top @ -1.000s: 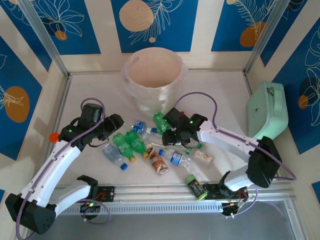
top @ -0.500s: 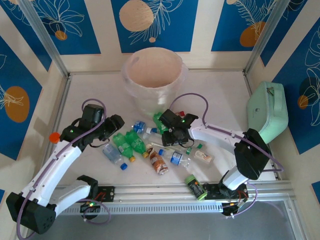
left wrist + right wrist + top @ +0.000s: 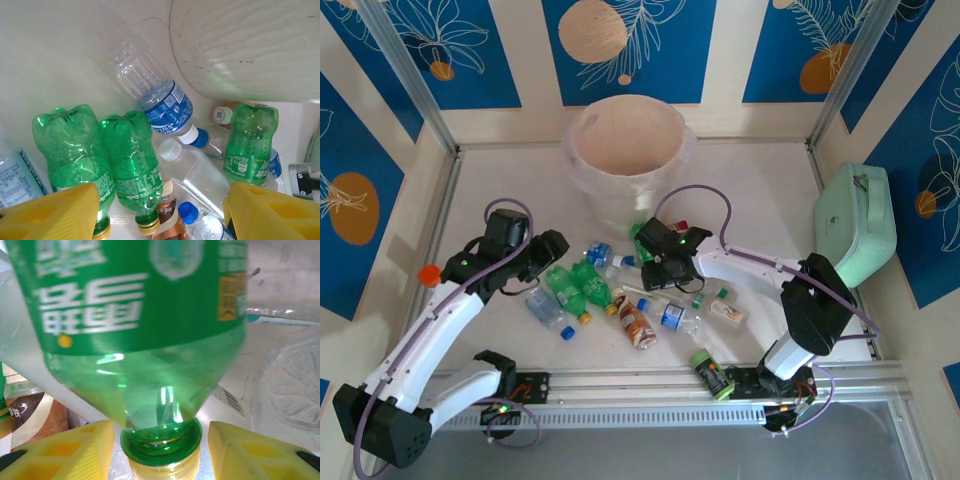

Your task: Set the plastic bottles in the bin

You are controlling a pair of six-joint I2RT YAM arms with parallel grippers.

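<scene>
The left jaws gape wide and empty over two green Sprite bottles (image 3: 132, 165) on the surface (image 3: 760, 190). The right jaws straddle, without gripping, the neck of a green bottle (image 3: 135, 300) lettered in Chinese. The bin (image 3: 620, 195) stands at twelve o'clock from the pile.

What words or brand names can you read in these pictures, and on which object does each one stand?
"Sprite": on the labels of the two adjacent green bottles, left wrist view.
Large white Chinese characters, upside down, on the close-up green bottle: cannot be read with confidence.
Blue label of the clear bottle: print too small.
Brown bottle label: too blurred.
</scene>
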